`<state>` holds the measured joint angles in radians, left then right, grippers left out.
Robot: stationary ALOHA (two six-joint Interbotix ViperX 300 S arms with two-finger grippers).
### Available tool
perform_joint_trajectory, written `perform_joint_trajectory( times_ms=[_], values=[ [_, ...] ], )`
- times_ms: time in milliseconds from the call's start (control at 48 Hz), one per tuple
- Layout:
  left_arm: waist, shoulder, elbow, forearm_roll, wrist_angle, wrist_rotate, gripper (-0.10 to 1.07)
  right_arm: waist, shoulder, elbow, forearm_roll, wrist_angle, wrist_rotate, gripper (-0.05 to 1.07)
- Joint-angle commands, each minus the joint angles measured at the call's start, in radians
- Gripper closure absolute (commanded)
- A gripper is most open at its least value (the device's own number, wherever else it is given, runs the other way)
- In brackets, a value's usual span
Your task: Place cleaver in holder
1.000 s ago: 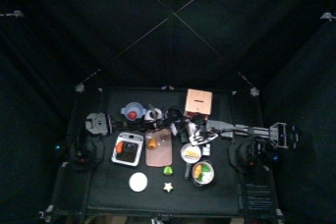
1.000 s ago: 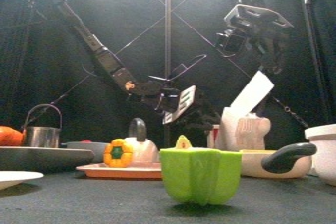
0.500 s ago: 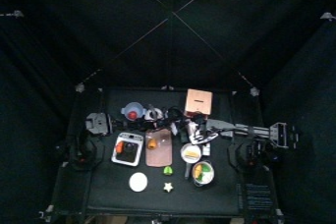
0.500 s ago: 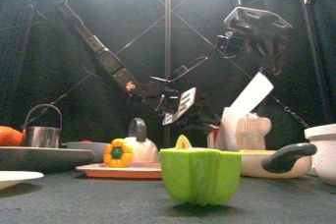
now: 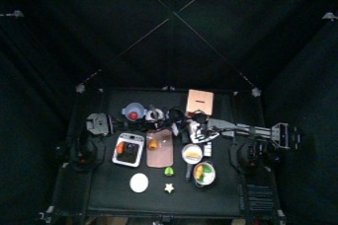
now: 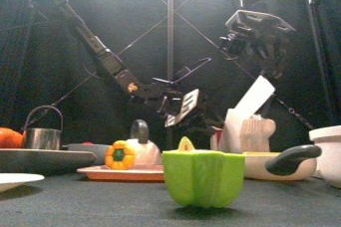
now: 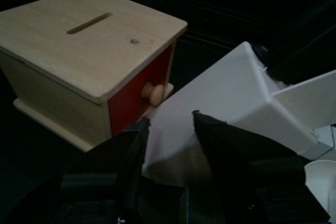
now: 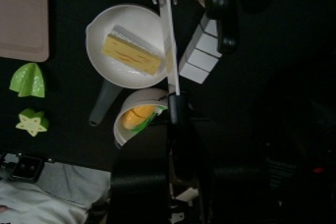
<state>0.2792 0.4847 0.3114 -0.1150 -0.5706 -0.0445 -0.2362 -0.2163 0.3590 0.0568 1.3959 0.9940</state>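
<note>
Presently:
- Right gripper [image 6: 270, 64] is raised over the table, its jaws pinching the handle of the cleaver [image 6: 253, 97]; the white blade hangs tilted.
- Left gripper [image 7: 171, 154] is at mid-table, jaws spread, with the white holder between them.
- Holder [image 5: 201, 101] stands at mid-table, right at the cleaver's blade.

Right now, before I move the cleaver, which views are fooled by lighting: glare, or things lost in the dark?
Top view: only the table is lit, and the holder is muddled with the grippers. Front view: the white blade is bright against the dark curtains. Left wrist view: the white surfaces are dim but distinct. Right wrist view: the pan is bright, but the lower middle is black on black.
</note>
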Motion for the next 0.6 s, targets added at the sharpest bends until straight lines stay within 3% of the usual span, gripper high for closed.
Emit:
perform_joint_trajectory(
  times_ms=[0,208,583],
  values=[
    [-0.002,-0.021,-0.018,0.003,-0.003,0.003,0.18,-0.011,-0.012,-0.026,-0.014,-0.008,-0.003,0.57],
    [-0.003,-0.021,-0.02,0.006,-0.003,0.003,0.18,-0.017,-0.012,-0.028,-0.044,-0.037,-0.002,0.49],
    [-0.003,-0.025,-0.017,0.008,-0.003,0.003,0.18,-0.031,-0.012,-0.012,-0.123,-0.155,0.003,0.49]
  ],
)
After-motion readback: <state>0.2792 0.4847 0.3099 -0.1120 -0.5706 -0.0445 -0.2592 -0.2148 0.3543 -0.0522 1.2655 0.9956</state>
